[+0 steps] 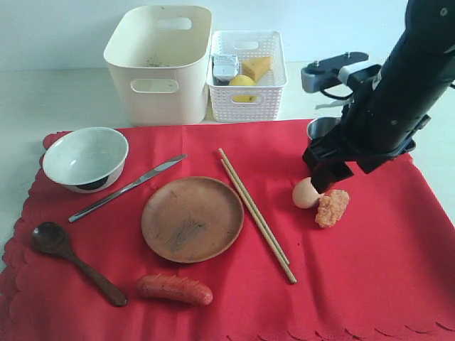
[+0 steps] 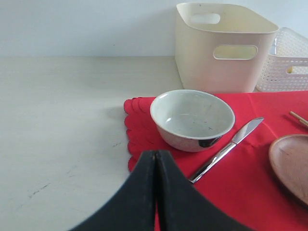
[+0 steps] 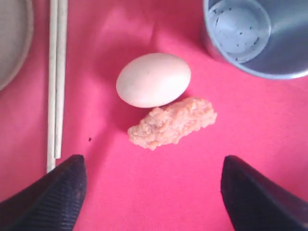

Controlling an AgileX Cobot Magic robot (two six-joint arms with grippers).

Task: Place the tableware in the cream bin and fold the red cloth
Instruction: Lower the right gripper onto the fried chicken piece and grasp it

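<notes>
Right fingers spread wide above egg, nothing held; left fingers pressed together near white bowl.

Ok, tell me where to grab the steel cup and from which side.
I'd grip the steel cup by its rim, straight down from above: it stands upright, mouth open, so one finger goes inside the thin wall, one outside. Pick the side away from the egg lying close by. The open right gripper is nearest.
</notes>
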